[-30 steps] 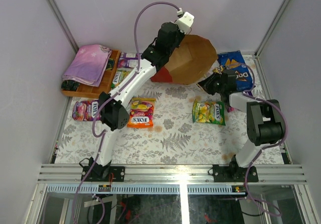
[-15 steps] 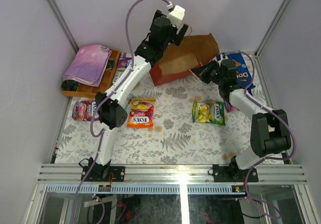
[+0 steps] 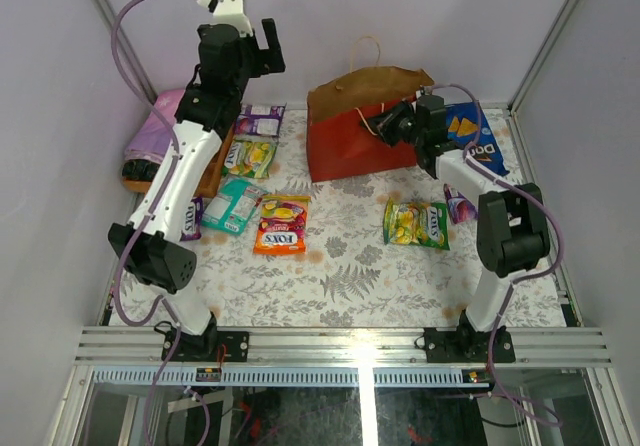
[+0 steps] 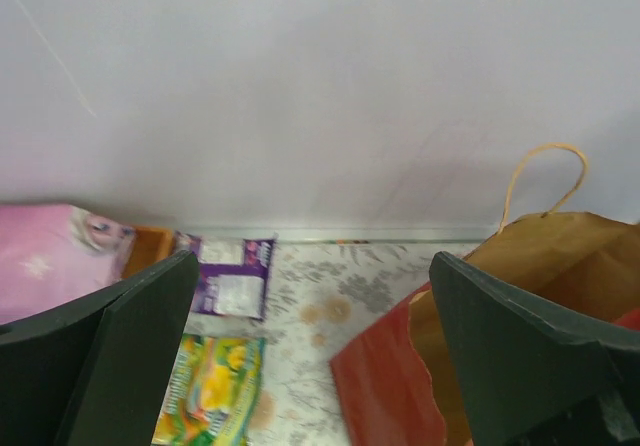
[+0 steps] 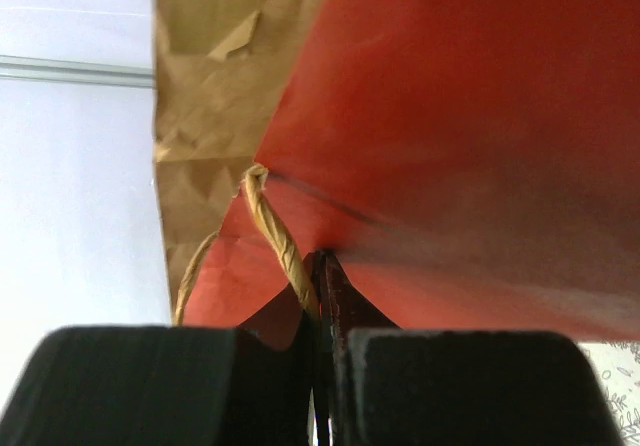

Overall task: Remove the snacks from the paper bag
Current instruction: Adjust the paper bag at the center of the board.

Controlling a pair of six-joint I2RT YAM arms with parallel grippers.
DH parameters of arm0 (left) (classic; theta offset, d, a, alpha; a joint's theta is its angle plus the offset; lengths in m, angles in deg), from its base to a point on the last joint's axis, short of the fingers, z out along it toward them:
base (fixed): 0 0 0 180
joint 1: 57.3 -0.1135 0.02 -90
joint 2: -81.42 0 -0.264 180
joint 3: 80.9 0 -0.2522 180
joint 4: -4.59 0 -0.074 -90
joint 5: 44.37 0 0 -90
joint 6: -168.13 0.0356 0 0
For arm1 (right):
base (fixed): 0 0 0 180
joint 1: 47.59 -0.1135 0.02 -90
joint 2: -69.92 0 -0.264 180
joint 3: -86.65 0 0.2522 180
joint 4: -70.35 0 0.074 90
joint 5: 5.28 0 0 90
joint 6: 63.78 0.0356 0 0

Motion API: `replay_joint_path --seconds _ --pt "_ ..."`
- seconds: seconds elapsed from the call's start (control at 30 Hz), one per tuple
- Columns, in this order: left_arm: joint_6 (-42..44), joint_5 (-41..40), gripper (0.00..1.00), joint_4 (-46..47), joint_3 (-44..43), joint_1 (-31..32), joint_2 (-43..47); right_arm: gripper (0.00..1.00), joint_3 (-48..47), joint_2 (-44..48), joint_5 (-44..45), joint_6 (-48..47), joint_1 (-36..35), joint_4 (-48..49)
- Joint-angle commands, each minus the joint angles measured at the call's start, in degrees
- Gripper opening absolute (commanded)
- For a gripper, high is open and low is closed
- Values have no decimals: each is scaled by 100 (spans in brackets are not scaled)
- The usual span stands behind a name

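The red paper bag [image 3: 350, 151] stands upright at the far middle of the counter [image 3: 340, 276]. Its mouth faces up, its long axis runs left to right, and its red face is toward the arm bases, with brown lining showing at the top. The right gripper [image 3: 390, 126] is pinched tight on 1 cord handle at the bag's red wall, near its right end. The left gripper [image 3: 262, 51] hangs high to the bag's left, jaws wide, holding nothing. A blue Doritos bag [image 3: 488, 151] lies just right of the bag. A yellow-green candy bag [image 3: 417, 223], an orange Fox's packet [image 3: 282, 228] and a teal pouch [image 3: 232, 206] lie nearer the arms.
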Motion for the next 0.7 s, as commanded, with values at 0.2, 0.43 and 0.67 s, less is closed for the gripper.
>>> replay_joint_path --seconds 0.2,0.43,0.67 --pt "-1503 741 100 1096 1907 -359 235 1 -383 -35 -124 -98 -204 -117" --pt "-1696 1073 100 1114 1895 -577 122 15 -228 67 7 -291 -506 -222" --pt "-1722 1074 100 1483 2568 -585 531 69 238 796 145 -917 -643 -477"
